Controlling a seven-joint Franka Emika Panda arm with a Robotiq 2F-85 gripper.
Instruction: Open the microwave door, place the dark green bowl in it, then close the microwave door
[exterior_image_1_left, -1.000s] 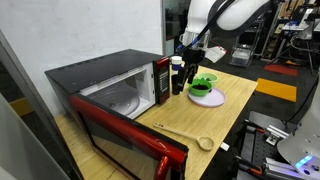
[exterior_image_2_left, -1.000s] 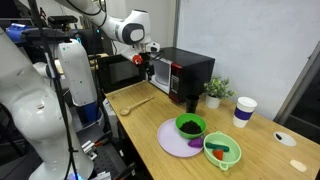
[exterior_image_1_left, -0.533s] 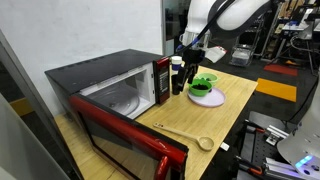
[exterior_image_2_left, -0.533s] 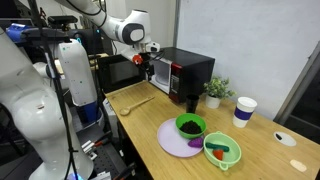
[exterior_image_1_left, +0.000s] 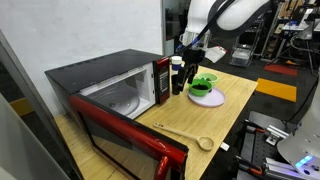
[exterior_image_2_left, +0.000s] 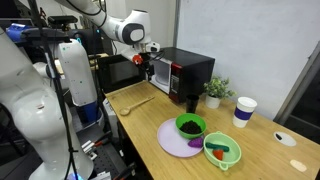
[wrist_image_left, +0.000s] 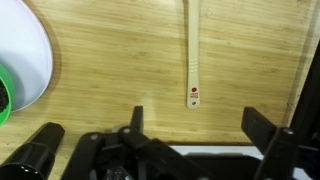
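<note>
- The dark green bowl (exterior_image_2_left: 189, 126) sits on a plate (exterior_image_2_left: 172, 142), toward the end of the worktop (exterior_image_1_left: 228, 115) away from the microwave (exterior_image_1_left: 100, 72). It is not yet lifted.
- A pinch on the bowl's rim could slip or tip it. The plate under it is loose, so a low or sideways approach may shove bowl and plate together toward the worktop's edge.
- A lime bowl (exterior_image_2_left: 226, 152) lies just beside the plate, on its side away from the microwave. A wide reach could knock it.
- The gripper (exterior_image_1_left: 188, 47) hangs above the worktop with its jaws spread and nothing between them. The wrist view shows the gripper (wrist_image_left: 198, 115) near the end of the spoon's handle, at the microwave's front edge.
- A cup (exterior_image_1_left: 177, 75) stands at the microwave's control-side corner, between the bowl and the cavity. It looks tall and narrow, so a low carry could topple it.
- A spoon (exterior_image_1_left: 183, 131) lies on the worktop in front of the cavity. A dragged bowl could catch it.
- The door (exterior_image_1_left: 125, 135) stands wide open toward the worktop's front edge. The arm could strike it when entering, and shutting it onto a bowl set too shallow would jam it.
</note>
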